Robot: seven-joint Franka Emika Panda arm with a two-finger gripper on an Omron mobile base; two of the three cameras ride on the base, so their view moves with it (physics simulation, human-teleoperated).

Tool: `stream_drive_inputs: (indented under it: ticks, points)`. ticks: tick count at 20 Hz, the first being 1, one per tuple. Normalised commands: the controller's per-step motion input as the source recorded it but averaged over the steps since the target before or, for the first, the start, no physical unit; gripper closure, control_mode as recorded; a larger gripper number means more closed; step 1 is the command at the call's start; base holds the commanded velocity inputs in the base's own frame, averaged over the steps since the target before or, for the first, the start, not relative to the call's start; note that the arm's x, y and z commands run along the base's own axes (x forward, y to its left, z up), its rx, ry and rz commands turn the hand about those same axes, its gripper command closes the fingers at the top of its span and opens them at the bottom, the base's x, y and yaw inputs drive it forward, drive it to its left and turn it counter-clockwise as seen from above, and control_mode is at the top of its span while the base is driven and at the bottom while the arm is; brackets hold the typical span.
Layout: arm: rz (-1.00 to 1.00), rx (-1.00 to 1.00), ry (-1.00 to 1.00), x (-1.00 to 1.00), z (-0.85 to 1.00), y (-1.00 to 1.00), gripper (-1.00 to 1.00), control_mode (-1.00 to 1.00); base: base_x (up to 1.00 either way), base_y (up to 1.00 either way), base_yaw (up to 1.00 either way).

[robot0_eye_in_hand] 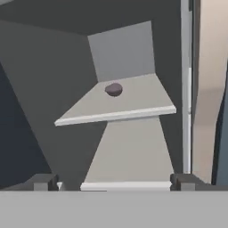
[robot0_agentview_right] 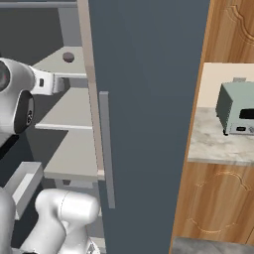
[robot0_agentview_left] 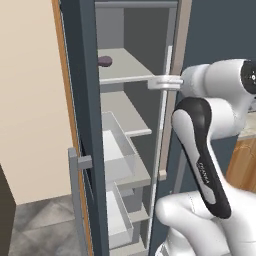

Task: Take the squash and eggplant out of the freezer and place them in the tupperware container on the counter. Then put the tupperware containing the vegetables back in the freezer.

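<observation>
facing eggplant (robot0_eye_in_hand: 114, 89), gripper (robot0_eye_in_hand: 114, 181) seemingly open.

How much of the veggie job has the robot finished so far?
Only the start looks done: the freezer stands open. Right now the open, empty end effector points at the eggplant, which lies on an upper shelf, apart from the fingertips. Left to do: grab it, find the squash, fill the tupperware on the counter near the toaster oven, and return it to the freezer.
</observation>
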Motion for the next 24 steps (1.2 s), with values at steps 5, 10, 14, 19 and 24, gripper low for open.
stream_drive_inputs:
  ticks: [5, 10, 14, 19, 24]
  points:
    - [0.10, -0.01, -0.19, 0.79, 0.39, 0.30, -1.00, -1.00, 0.00, 0.00, 0.00]
    - [0.01, -0.12, -0.01, 0.67, 0.13, 0.29, -1.00, -1.00, 0.00, 0.00, 0.00]
    - [0.00, -0.11, 0.07, 0.73, 0.13, 0.25, -1.00, -1.00, 0.00, 0.00, 0.00]
    - [0.00, -0.08, 0.16, 0.88, 0.03, 0.14, -1.00, -1.00, 0.00, 0.00, 0.00]
    - [0.00, -0.06, 0.05, 0.79, -0.13, 0.21, -1.00, -1.00, 0.00, 0.00, 0.00]
